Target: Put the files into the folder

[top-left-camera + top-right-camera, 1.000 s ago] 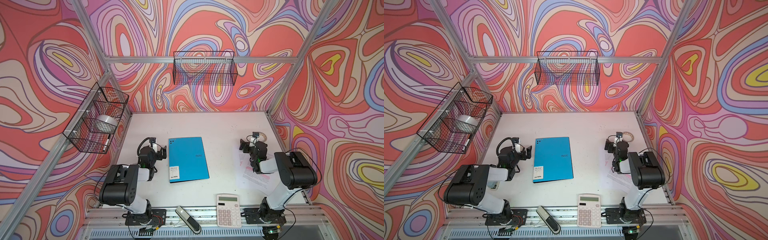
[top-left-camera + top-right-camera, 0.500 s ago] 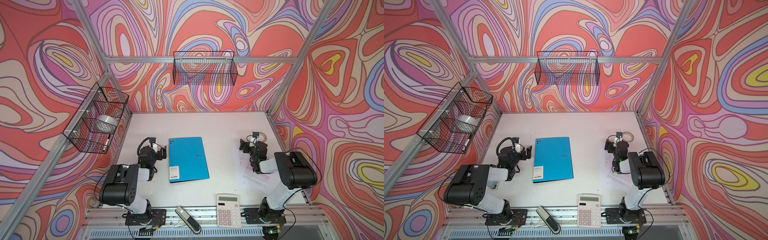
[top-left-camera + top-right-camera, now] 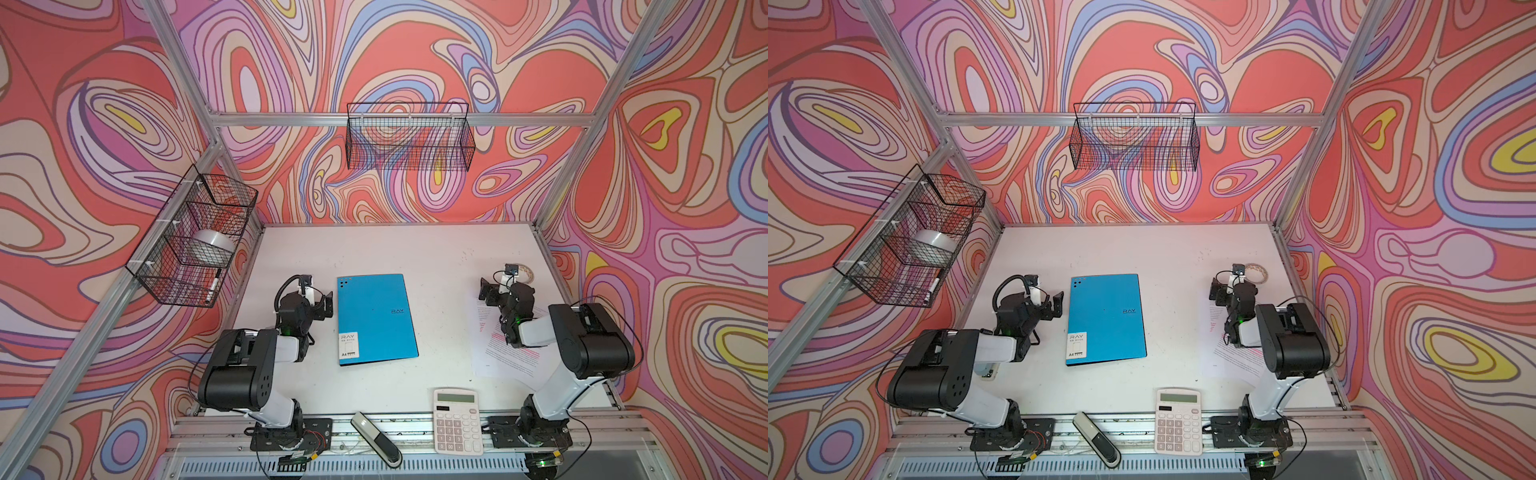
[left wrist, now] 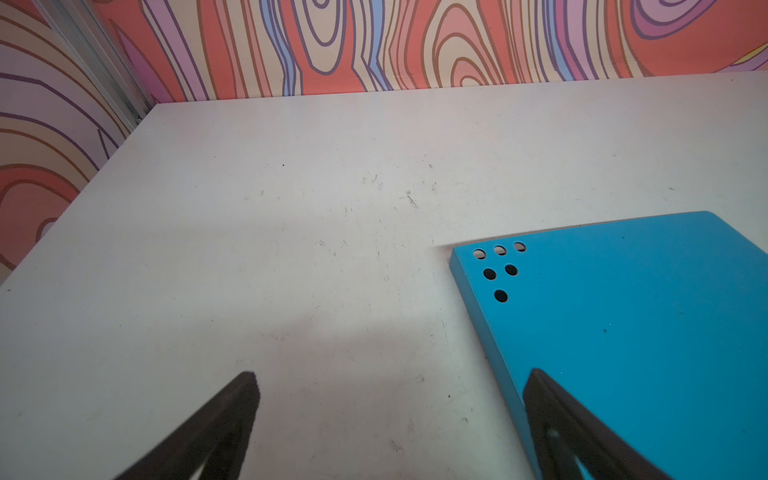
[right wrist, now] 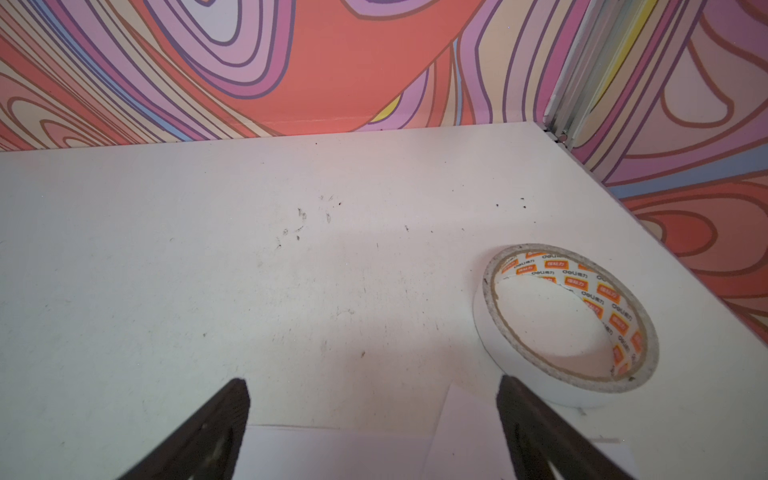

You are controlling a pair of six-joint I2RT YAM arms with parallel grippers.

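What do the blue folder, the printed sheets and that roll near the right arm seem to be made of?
The folder looks like thin plastic: smooth, evenly bright blue, with cleanly punched holes. The files look like matt white paper, lying flat, printed with text. The tape roll seems to be white paper-backed tape on a printed cardboard core, though that is uncertain.

"RAY" on folder (image 3: pixel 376 320), "A4" on label (image 3: pixel 348 345)

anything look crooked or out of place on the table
The papers under the right arm are askew, sheets fanned at different angles. The blue folder lies flat and closed. Nothing looks spilled or damaged.
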